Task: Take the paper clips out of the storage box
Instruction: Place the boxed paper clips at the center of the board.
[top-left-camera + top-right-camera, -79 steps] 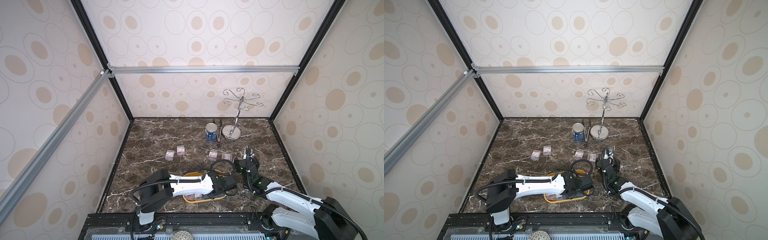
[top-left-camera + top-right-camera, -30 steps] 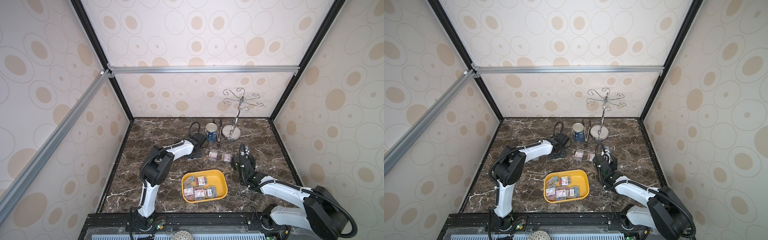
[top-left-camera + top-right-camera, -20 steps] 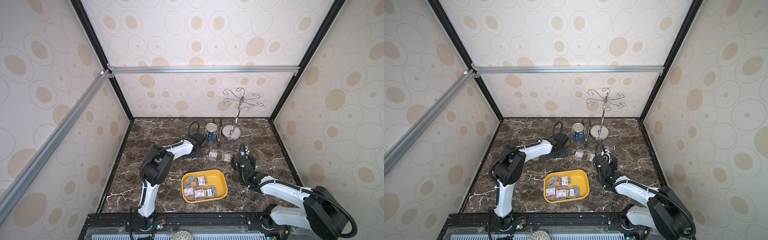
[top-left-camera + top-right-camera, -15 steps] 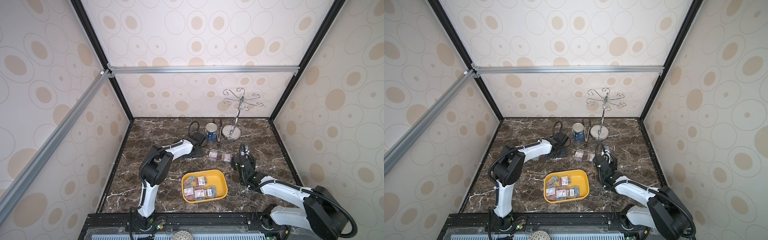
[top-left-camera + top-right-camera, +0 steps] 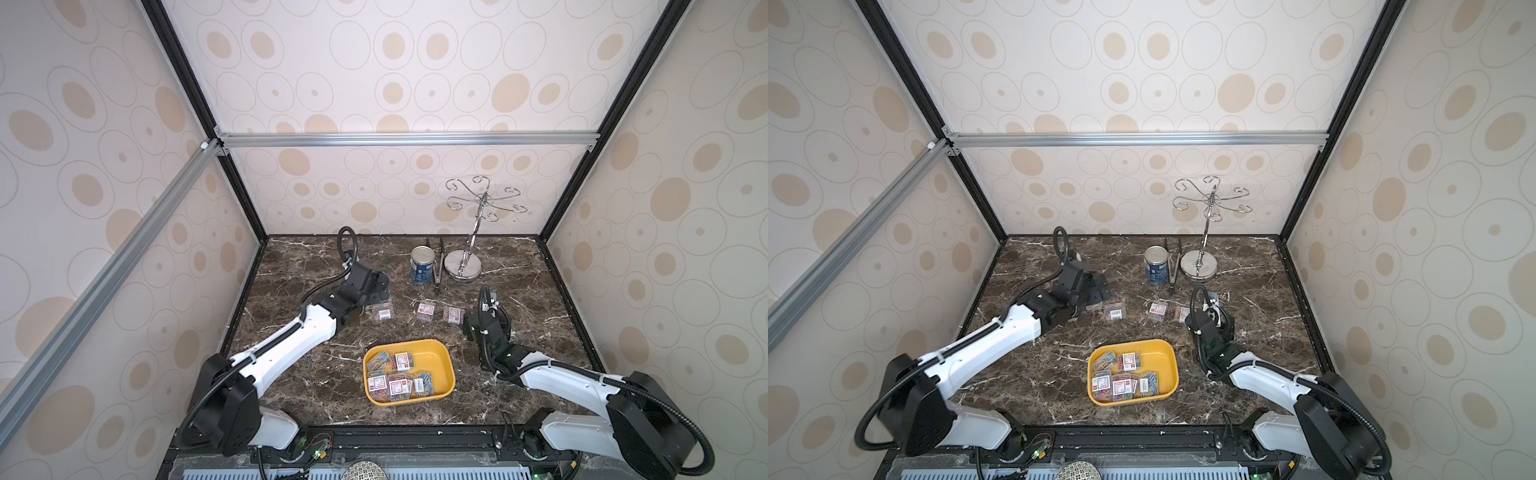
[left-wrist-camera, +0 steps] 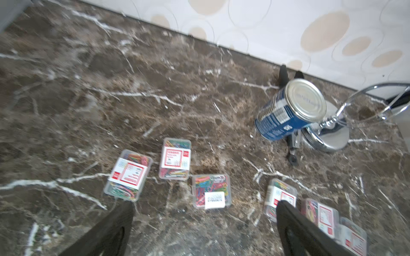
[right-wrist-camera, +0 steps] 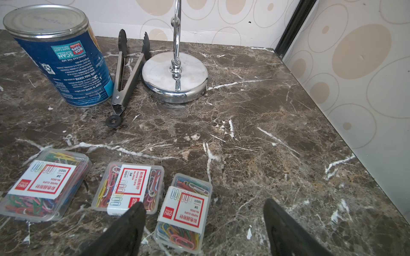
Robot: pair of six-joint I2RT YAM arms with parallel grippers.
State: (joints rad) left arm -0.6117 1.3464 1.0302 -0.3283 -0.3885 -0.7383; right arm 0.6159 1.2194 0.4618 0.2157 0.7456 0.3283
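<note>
left fingers [image 6: 115, 228]: mine, spread wide, nothing between them, low over the far left of the table [image 6: 133, 99].
left cases [image 6: 128, 175]: three lie flat on the table just ahead of my left fingers, with more off to the side.
storage box [image 5: 439, 362]: yellow, at the middle front of the table, well apart from both arms.
paper clips [image 5: 398, 377]: several cases remain inside, bunched and overlapping toward the box's left and front.
right fingers [image 7: 128, 228]: apart, not clamping.
near case [image 7: 184, 210]: on the table between my right fingers, seemingly touching neither.
step: my guess is that both drop-offs are done and I go back to the box next.
how: lift straight up first so I don't sweep the laid cases. One arm in the box at a time. Take one of the two cases [image 5: 403, 360] at the box's far side. Pinch its short sides, centred, since the clear plastic looks slick.
case label: red and white, "PAPER CLIPS", "100R", "3#", "deli".
barcode sticker [image 6: 214, 200]: digits too small to read.
can [image 7: 60, 57]: blue, "BOX TOPS", "SCAN", "DOWNLOAD THE APP", "READY TO SERVE", print upside down.
tongs [image 7: 121, 73]: no writing.
stand [image 7: 175, 75]: no writing.
</note>
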